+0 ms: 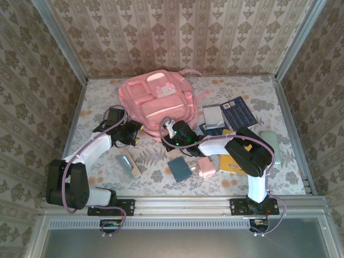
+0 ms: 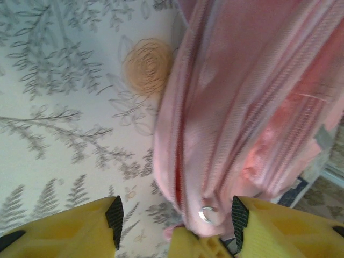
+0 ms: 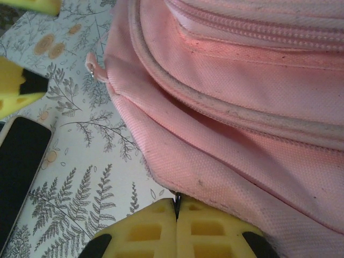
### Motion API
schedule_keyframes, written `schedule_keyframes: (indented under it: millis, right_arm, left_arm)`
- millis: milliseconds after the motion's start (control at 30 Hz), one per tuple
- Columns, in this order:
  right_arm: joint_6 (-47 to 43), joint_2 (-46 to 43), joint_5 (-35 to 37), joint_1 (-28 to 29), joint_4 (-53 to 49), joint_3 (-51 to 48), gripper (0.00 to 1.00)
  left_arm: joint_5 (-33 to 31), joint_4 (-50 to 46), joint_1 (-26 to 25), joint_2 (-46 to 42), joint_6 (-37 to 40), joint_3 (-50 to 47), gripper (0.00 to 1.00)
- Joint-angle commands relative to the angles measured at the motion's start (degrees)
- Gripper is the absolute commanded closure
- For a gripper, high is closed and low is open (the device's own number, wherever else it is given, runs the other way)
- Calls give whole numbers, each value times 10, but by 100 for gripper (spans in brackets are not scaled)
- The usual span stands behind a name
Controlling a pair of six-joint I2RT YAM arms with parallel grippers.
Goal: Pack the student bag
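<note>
L claw [image 2: 177,208]: fingers spread wide, not closed on anything. Pink cloth w/ a round metal stud [image 2: 207,215] sits in the gap, against the right-side pad in the wrist view. The other pad is clear of it, over the table [image 2: 64,123]. Top cam puts this claw at the near-left corner of the student bag [image 1: 156,99].

R claw [image 3: 176,208]: fingers pressed together, seam btwn them closed. Tips touch the bag's lower hem; cannot tell whether any cloth is nipped. Top cam puts this claw at the bag's near edge, approx. mid-width.

Student bag: lies flat at centre-rear of the table, front pockets up, a strap toward the back wall. R wrist cam shows a zip line and a piped seam, plus a small zip pull [image 3: 92,67] at the bag's edge.

Other items:
- Dark flat slab [image 3: 21,161] w/ pale rim, left of the R claw in its wrist view, apart from the bag.
- Cluster right of the bag: dark blue card [image 1: 239,112] w/ grid, grey-blue pad [image 1: 212,114], teal block [image 1: 179,169], pink box [image 1: 206,166], yellow book [image 1: 231,164].
</note>
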Motion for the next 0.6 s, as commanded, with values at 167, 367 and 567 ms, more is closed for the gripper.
schedule_keyframes:
  millis: [167,367,567]
  right_arm:
    - [18,18,-9,10,11,22,100]
    - [20,16,-2,11,3,26,100]
    - [20,14,1,13,3,21,100]
  left_arm:
    - [22,145,-23,44,-66,-7,51]
    - [24,148,-28,40,-72,-34,54]
    - [16,125,-15,-4,-58,-60,55]
